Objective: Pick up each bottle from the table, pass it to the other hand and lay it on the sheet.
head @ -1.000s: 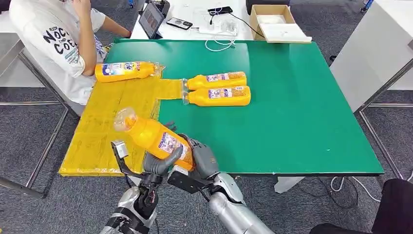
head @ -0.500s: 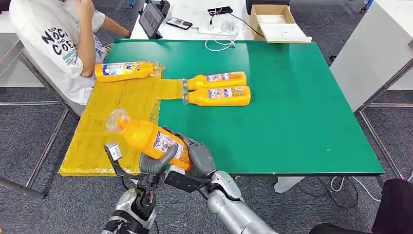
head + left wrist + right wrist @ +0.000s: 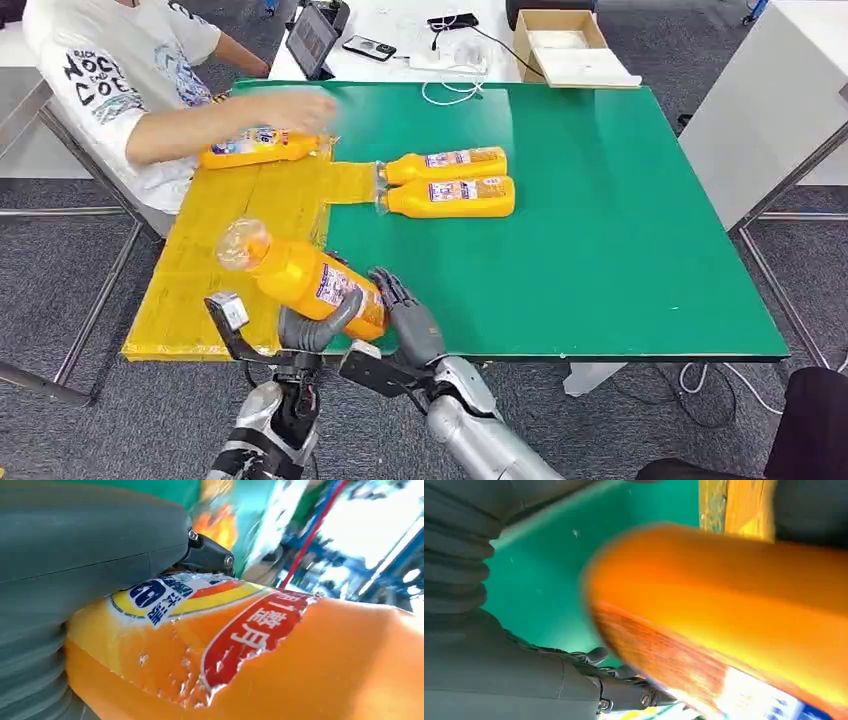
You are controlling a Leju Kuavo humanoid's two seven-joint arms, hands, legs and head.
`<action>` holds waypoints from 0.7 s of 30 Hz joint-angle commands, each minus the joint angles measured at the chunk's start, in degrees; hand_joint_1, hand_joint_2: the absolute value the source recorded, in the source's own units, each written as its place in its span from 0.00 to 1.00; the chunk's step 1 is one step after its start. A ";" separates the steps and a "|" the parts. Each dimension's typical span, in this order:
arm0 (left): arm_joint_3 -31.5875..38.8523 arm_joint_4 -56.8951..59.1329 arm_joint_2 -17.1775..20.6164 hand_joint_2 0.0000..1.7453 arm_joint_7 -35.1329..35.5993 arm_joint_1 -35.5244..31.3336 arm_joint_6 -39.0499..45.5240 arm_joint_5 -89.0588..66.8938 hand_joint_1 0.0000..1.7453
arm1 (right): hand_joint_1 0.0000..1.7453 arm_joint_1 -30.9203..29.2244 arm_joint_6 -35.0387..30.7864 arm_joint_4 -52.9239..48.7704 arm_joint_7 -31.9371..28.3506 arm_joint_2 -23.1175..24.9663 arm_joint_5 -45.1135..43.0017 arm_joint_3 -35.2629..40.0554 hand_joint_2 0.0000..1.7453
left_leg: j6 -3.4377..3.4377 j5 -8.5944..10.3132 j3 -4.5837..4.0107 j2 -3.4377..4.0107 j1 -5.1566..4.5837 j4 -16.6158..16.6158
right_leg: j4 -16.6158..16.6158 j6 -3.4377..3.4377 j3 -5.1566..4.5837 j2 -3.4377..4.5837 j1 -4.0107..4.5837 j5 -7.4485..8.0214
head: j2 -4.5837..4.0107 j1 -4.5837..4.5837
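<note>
Above the sheet's point(image 3: 215, 250) near edge, left hand point(image 3: 312, 330) grips the tilted bottle point(image 3: 300, 277); right hand point(image 3: 408, 325) spread beside it

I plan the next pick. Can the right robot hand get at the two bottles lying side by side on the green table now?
Probably yes. The right robot hand looks open beside the held bottle, which the left robot hand grips. The two bottles lie uncovered on the green table, nothing between.

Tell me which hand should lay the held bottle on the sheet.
Left. The left hand grips the bottle and is beside the yellow sheet; the right hand has opened away from it, over the green table.
</note>
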 commanded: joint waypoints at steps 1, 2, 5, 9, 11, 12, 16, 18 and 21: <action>3.18 0.36 2.45 1.00 -5.25 -8.80 16.43 -12.19 1.00 | 0.00 2.22 2.04 -7.58 -2.15 -2.48 -3.76 -2.19 0.00 | 0.04 -0.03 0.09 -0.18 0.01 0.01 | 0.01 -0.10 0.17 -0.25 0.04 -0.10 | 0.00 0.00; 3.98 0.60 2.88 1.00 -5.25 -9.60 18.40 -13.89 1.00 | 0.00 2.47 2.63 -9.05 -2.07 -2.74 -4.44 -2.58 0.00 | 0.05 -0.07 0.17 -0.21 0.03 0.03 | 0.02 -0.14 0.27 -0.29 0.06 -0.14 | 0.00 0.00; 6.33 3.33 3.89 1.00 -5.25 -12.46 22.83 -16.34 1.00 | 0.00 3.28 2.91 -12.49 -3.09 -3.25 -6.67 -3.80 0.00 | 0.04 -0.06 0.20 -0.08 0.03 0.01 | 0.02 -0.16 0.24 -0.16 0.07 -0.09 | 0.00 0.04; 6.21 5.38 5.39 1.00 -5.25 -14.26 26.56 -18.47 1.00 | 0.00 3.83 2.56 -14.55 -4.14 -3.42 -7.98 -4.40 0.00 | -0.02 0.04 0.07 -0.10 0.02 -0.03 | -0.01 -0.06 0.15 -0.07 0.04 -0.02 | 0.00 0.02; 6.21 5.38 5.39 1.00 -5.25 -14.26 26.56 -18.47 1.00 | 0.00 3.83 2.56 -14.55 -4.14 -3.42 -7.98 -4.40 0.00 | 0.00 -0.01 0.19 -0.05 0.01 -0.04 | 0.00 -0.09 0.25 -0.05 0.04 -0.05 | 0.00 0.02; 6.21 5.38 5.39 1.00 -5.25 -14.26 26.56 -18.47 1.00 | 0.00 3.83 2.56 -14.55 -4.14 -3.42 -7.98 -4.40 0.00 | -0.01 0.01 0.13 -0.09 0.01 -0.04 | 0.00 -0.07 0.20 -0.07 0.03 -0.04 | 0.00 0.00; 5.82 10.06 6.00 1.00 -5.25 -16.26 31.68 -21.47 1.00 | 0.00 4.81 1.07 -16.55 -5.59 -3.33 -9.42 -5.01 0.00 | 0.01 -0.07 0.30 -0.13 0.03 -0.04 | -0.02 -0.14 0.40 -0.14 0.06 -0.13 | 0.00 0.00; 4.24 14.93 8.02 1.00 -5.25 -18.84 37.43 -26.07 1.00 | 0.00 6.03 -0.31 -20.27 -7.43 -3.43 -10.65 -5.22 0.00 | -0.02 0.01 0.15 -0.14 0.02 -0.04 | 0.00 -0.09 0.23 -0.14 0.04 -0.07 | 0.00 0.00; 8.44 28.09 10.02 1.00 -5.25 -24.27 45.30 -41.09 1.00 | 0.00 8.82 -4.12 -28.88 -10.99 -3.13 -13.15 -5.27 0.00 | -0.03 -0.01 0.21 -0.21 0.02 -0.04 | 0.04 -0.14 0.31 -0.21 0.05 -0.12 | 0.00 0.02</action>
